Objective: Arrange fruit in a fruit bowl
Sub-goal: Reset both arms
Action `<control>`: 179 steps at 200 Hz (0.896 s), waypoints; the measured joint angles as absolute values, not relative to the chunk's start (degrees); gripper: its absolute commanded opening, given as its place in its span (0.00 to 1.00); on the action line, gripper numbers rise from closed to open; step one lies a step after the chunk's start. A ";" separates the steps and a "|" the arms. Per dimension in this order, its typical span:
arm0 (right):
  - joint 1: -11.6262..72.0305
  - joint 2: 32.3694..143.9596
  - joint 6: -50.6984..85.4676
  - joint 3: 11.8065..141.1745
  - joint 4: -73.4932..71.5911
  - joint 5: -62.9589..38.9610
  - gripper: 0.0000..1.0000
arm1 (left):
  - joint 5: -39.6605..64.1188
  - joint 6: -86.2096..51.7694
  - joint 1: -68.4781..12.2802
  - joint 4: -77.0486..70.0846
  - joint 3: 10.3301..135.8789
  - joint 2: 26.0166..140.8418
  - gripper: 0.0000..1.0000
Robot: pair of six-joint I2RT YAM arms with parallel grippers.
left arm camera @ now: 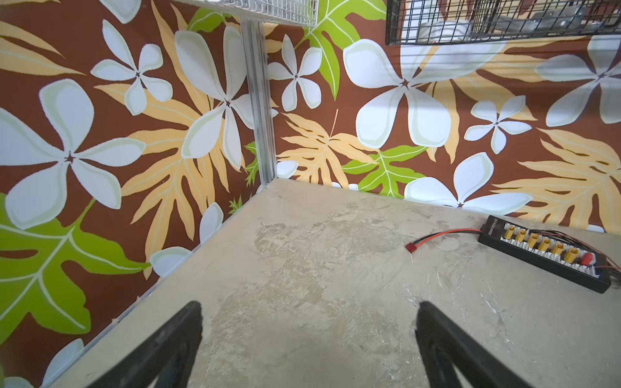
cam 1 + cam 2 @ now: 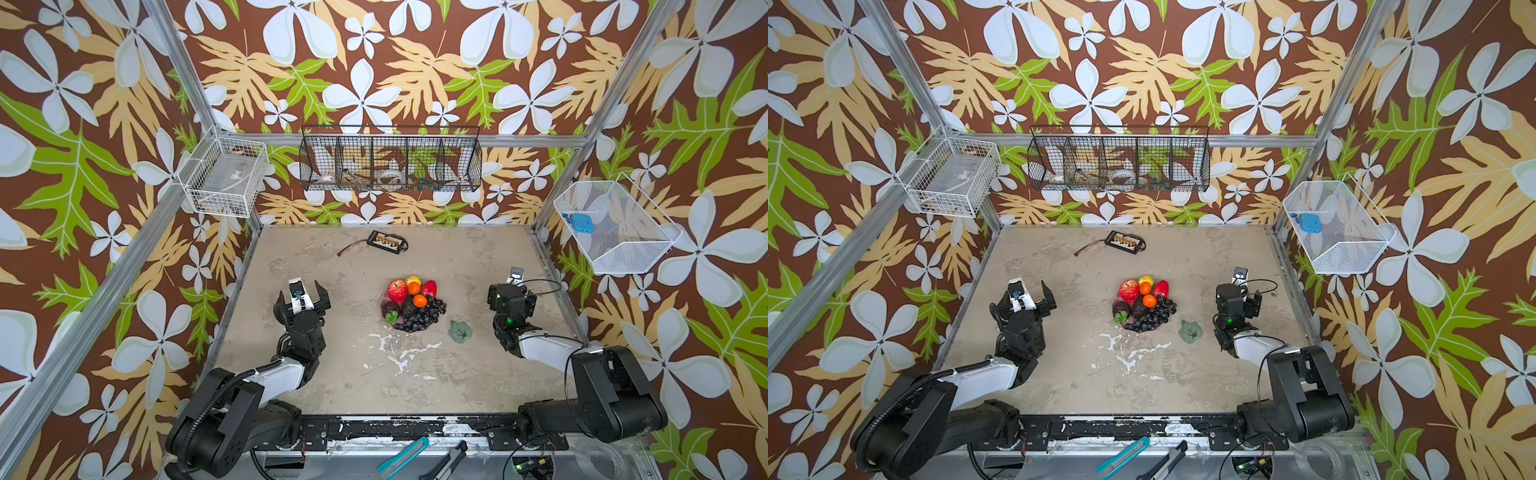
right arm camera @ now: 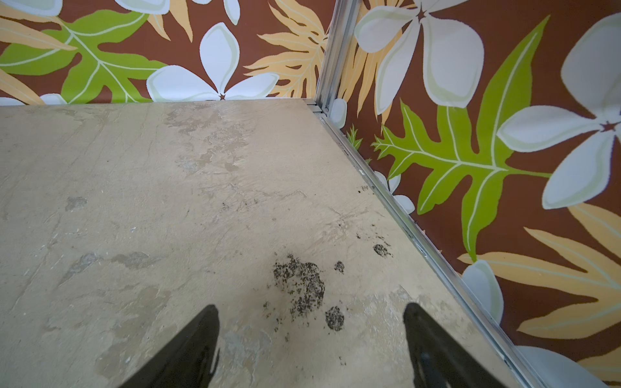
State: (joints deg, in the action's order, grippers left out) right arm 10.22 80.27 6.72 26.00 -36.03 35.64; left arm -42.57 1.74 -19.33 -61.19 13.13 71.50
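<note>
Locating the fruit bowl [image 2: 384,300] at frame centre in both top views, resting on the table [image 2: 332,374]. Counting in it the red apple [image 2: 397,289], yellow pear [image 2: 412,279], strawberry [image 2: 429,287], two oranges [image 2: 414,288], avocado [image 2: 409,309], dark purple fruit [image 2: 390,309] and grape bunch [image 2: 424,318], all packed touching. Getting bowl and fruit from the top views only.

Reading finger state from the wrist views. Seeing the left gripper [image 1: 309,309] at lower frame, fingers spread wide over bare table, gripping nothing. Seeing the right gripper [image 3: 309,310] likewise parted and empty, beside a dark speckled stain [image 3: 299,282]. Placing, from the top views, one gripper left of the bowl and one right, both well apart from it.

Noting a grey-green leaf [image 2: 459,331] lying flat just lower right of the bowl, between it and the right arm. Noting a black connector board [image 2: 385,242] at upper centre of the table, appearing also at right of the left wrist frame. Recording a black wire basket [image 2: 390,160] and a white wire basket [image 2: 226,176] hanging on the walls.
</note>
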 measured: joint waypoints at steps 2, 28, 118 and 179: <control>10.22 80.29 6.61 25.78 -36.62 35.53 0.85 | -42.50 1.76 -19.27 -61.58 13.02 71.68 1.00; 9.82 80.66 4.82 22.09 -42.96 33.65 0.86 | -41.71 1.91 -18.17 -65.04 9.76 75.88 1.00; 5.65 81.84 4.01 13.72 -59.37 23.31 0.87 | -26.37 -2.39 -6.46 -72.25 7.46 82.98 1.00; 2.96 83.70 3.75 11.70 -65.14 13.47 1.00 | -22.06 -4.40 -6.07 -75.00 7.51 83.37 1.00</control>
State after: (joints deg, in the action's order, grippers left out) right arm 2.96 83.70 3.75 11.70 -65.14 13.47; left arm -22.06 -4.40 -6.07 -75.00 7.51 83.37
